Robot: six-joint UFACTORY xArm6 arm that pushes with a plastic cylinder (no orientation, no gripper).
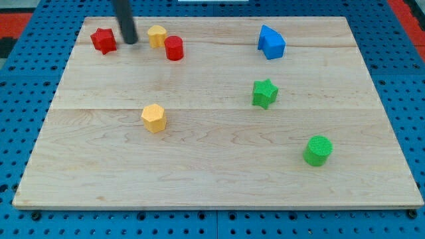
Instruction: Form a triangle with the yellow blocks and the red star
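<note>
The red star (pixel 103 40) lies near the board's top left corner. My tip (pixel 131 42) stands just to its right, between it and a yellow block (pixel 157 36). A red cylinder (pixel 174 48) touches that yellow block on its lower right. A second yellow block, a hexagon (pixel 153 118), lies alone lower down, left of the board's middle.
A blue block (pixel 271 42) lies at the top right. A green star (pixel 264 93) lies right of the middle, and a green cylinder (pixel 318 150) at the lower right. The wooden board (pixel 219 179) rests on a blue pegboard.
</note>
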